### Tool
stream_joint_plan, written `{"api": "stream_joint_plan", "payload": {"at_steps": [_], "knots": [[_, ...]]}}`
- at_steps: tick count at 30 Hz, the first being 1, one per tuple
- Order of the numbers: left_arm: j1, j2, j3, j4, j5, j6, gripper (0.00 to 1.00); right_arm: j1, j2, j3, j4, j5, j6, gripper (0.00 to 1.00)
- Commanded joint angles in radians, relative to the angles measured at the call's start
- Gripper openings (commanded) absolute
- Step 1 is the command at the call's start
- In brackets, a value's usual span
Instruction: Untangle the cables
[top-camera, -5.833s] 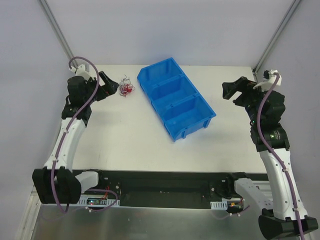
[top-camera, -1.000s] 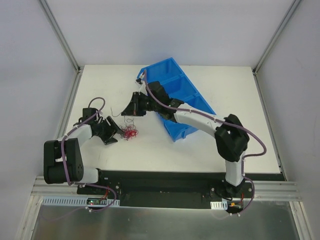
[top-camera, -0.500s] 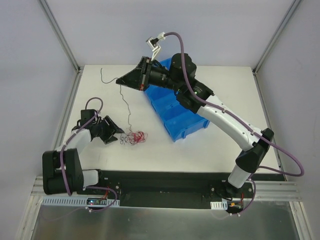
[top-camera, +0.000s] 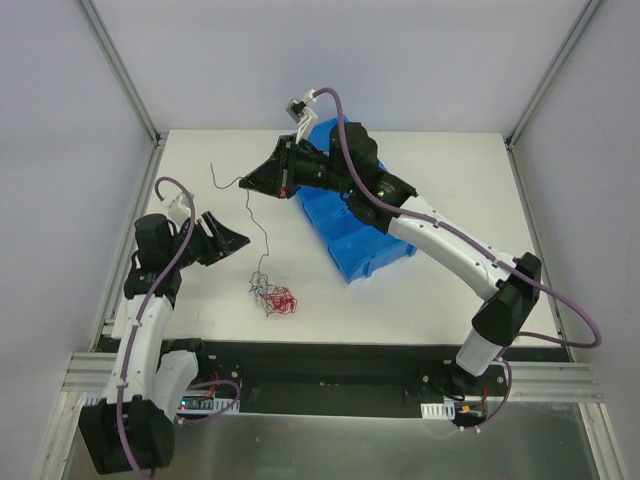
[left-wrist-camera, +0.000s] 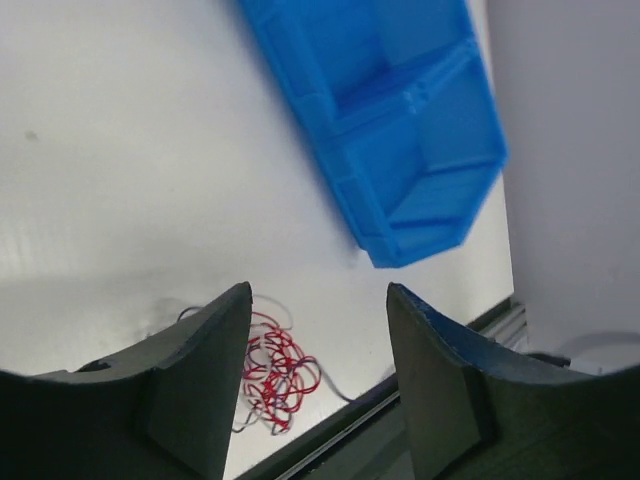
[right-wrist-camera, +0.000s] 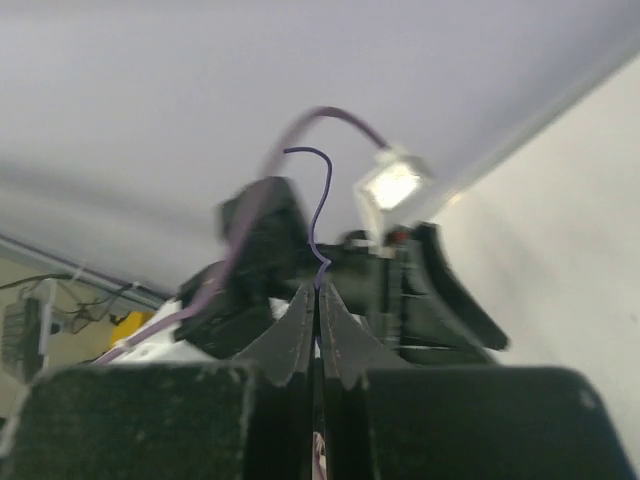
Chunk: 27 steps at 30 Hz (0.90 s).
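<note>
A small tangle of cables (top-camera: 280, 299), mostly red with dark and pale strands, lies on the white table near its front edge. It also shows between my left fingers in the left wrist view as the tangle (left-wrist-camera: 277, 368). My right gripper (top-camera: 246, 185) is shut on a thin dark cable (top-camera: 263, 240), held high above the table. That cable hangs down to the tangle, and its short free end sticks out left. In the right wrist view the gripper (right-wrist-camera: 318, 288) pinches the dark cable (right-wrist-camera: 322, 195). My left gripper (top-camera: 236, 240) hovers open and empty, left of the hanging cable.
A blue three-compartment bin (top-camera: 375, 255) lies diagonally at centre-right, partly under my right arm; the left wrist view shows this bin (left-wrist-camera: 420, 200) beyond the tangle. The black base rail (top-camera: 320, 365) runs along the near table edge, close to the tangle.
My right gripper has lifted the dark cable up out of the tangle, then dropped slightly. My left gripper has risen and drawn back from the tangle, which slid a little toward the front edge.
</note>
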Motion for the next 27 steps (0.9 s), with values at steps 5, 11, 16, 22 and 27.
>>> {"api": "stream_joint_plan", "payload": {"at_steps": [5, 11, 16, 22, 27], "knots": [[-0.101, -0.22, -0.148, 0.514, 0.183, -0.091, 0.71, -0.052, -0.1, -0.077, 0.064, 0.033, -0.098, 0.01], [-0.237, -0.157, -0.219, 0.803, 0.207, -0.168, 0.76, -0.086, -0.149, -0.135, 0.072, 0.033, -0.084, 0.01], [-0.382, -0.073, -0.152, 0.771, 0.143, -0.068, 0.79, -0.097, -0.171, -0.158, 0.078, 0.007, -0.055, 0.01], [-0.449, -0.009, -0.09, 0.751, 0.111, -0.047, 0.31, -0.095, -0.171, -0.187, 0.116, -0.008, -0.023, 0.02], [-0.449, -0.097, 0.06, 0.399, -0.036, 0.108, 0.0, -0.097, -0.119, -0.14, 0.041, 0.013, -0.054, 0.15]]}}
